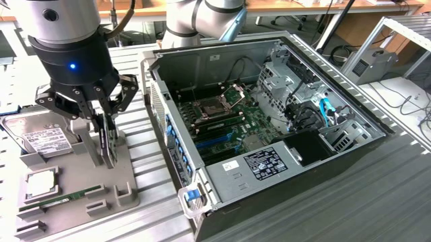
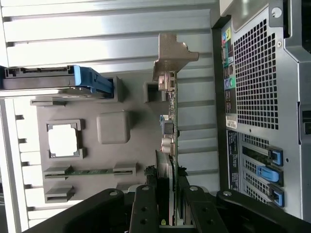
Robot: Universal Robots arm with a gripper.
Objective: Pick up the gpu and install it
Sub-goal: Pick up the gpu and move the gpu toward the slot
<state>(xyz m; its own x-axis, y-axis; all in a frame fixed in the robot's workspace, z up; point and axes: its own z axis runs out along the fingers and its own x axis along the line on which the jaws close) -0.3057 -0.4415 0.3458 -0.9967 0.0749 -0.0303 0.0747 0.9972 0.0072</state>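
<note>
The exterior view looks down obliquely from high above the counter (image 1: pixel 336 212), covering the open computer case (image 1: pixel 181 63) and the grey parts tray (image 1: pixel 81 212). The wrist view looks along the end effector (image 2: pixel 166 172) at close range. Both views share the tray, the gpu (image 2: pixel 171 116) and the case's rear.

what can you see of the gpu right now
The gpu is a thin flat card standing on edge over the grey parts tray. Edge-on in the wrist view, it shows a greenish-brown board with small components and a silver metal bracket at its far end. The gripper is closed on its upper part, a finger against each face. Whether its lower edge rests in the tray's slot is unclear.
</note>
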